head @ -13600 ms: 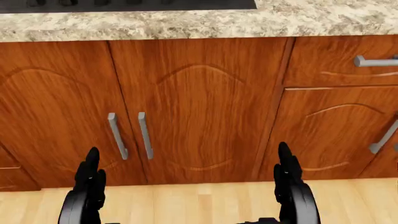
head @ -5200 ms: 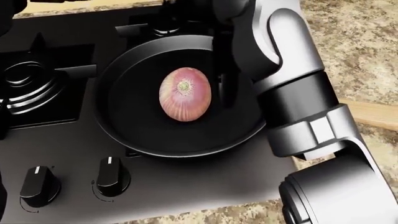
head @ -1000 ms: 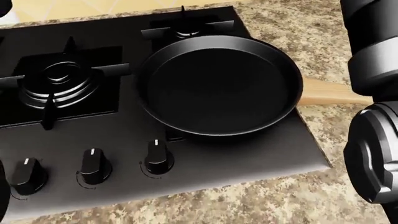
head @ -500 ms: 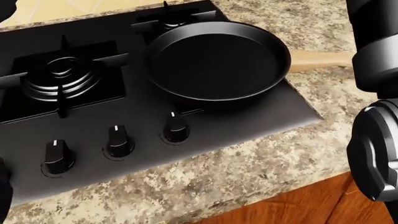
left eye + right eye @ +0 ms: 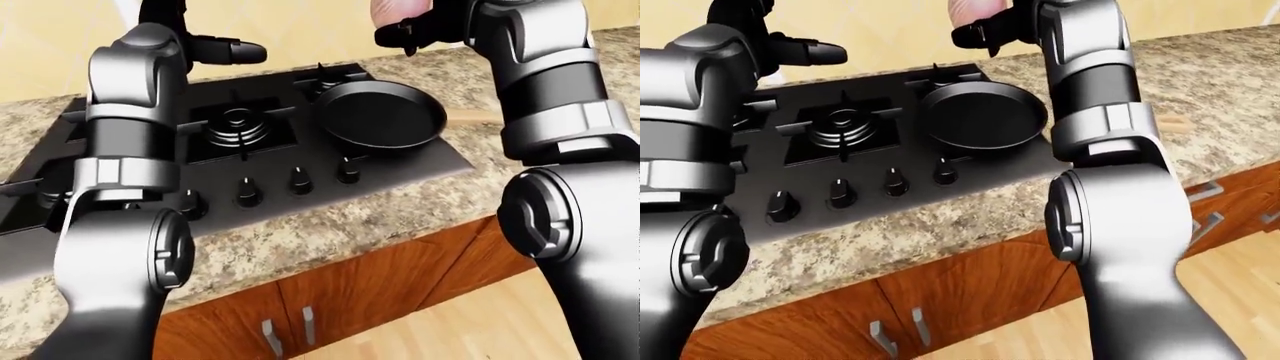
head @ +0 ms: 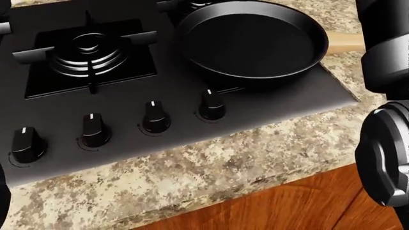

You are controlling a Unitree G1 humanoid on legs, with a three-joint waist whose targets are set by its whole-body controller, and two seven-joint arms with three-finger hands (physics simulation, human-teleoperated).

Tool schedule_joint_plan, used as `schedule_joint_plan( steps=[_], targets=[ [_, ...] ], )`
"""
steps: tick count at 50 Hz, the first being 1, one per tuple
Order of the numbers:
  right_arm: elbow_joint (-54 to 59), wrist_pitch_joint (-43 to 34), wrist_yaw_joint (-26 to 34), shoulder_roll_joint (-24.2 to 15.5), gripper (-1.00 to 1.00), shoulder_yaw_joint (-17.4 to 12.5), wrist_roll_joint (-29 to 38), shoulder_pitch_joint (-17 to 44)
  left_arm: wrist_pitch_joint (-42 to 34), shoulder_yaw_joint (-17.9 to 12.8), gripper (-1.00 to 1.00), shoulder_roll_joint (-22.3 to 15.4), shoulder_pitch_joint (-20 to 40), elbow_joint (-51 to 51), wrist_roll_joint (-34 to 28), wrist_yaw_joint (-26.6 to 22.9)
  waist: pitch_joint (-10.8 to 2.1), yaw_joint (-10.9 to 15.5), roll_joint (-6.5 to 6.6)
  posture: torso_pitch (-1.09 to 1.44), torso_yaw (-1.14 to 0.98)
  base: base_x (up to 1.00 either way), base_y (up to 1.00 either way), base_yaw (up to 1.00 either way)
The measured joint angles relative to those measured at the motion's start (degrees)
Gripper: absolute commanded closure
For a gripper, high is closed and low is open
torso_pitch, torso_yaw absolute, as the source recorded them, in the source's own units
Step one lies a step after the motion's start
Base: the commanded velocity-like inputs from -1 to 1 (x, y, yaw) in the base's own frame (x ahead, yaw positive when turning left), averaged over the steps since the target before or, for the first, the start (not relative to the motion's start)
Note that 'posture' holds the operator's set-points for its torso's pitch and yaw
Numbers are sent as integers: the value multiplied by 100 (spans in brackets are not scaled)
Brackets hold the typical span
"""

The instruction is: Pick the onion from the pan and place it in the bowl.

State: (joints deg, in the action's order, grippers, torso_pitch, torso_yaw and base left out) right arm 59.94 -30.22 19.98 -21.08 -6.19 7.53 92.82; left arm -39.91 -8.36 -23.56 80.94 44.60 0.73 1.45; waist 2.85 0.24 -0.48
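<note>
The black pan [image 6: 252, 43] sits on the stove's right burner with nothing in it, its wooden handle [image 6: 345, 42] pointing right. In the eye views the pinkish onion [image 5: 398, 6] is lifted high above the pan at the top edge, and my right hand [image 5: 400, 31] is shut on it. My left hand [image 5: 232, 51] is raised over the left part of the stove, fingers extended and holding nothing. No bowl shows in any view.
The black stove [image 6: 159, 91] has a left burner [image 6: 89, 50] and a row of knobs [image 6: 153, 119] near the speckled counter edge [image 6: 192, 177]. Wooden cabinet doors [image 5: 340, 296] are below. My right arm [image 6: 387, 96] fills the head view's right side.
The camera has moved, shifting the stove and pan in the head view so more counter edge and cabinet show. The onion that lay in the pan earlier is in my right hand.
</note>
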Motion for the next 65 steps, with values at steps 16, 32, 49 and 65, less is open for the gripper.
schedule_joint_plan(
  steps=[16,32,49,65],
  targets=[
    [-24,66,49,21,100,36,-40,42,-30,-13,-100,-28,6,-106,10,-6,-182,43,402,0,0,0,0,54],
    [26,11,-16,-83,100,-11,-56,22,-116,56,-100,82,-18,31,32,-42,162,-92,103,0,0,0,1,22],
    [-150,37,62,-1,100,24,-156,44,-45,-24,-100,-39,24,-74,-27,13,-138,-23,476,0,0,0,21,0],
    [-130,-54,111,-19,100,30,-158,15,-127,-1,-100,12,14,-86,-27,14,196,48,-195,0,0,0,2,0]
  ],
)
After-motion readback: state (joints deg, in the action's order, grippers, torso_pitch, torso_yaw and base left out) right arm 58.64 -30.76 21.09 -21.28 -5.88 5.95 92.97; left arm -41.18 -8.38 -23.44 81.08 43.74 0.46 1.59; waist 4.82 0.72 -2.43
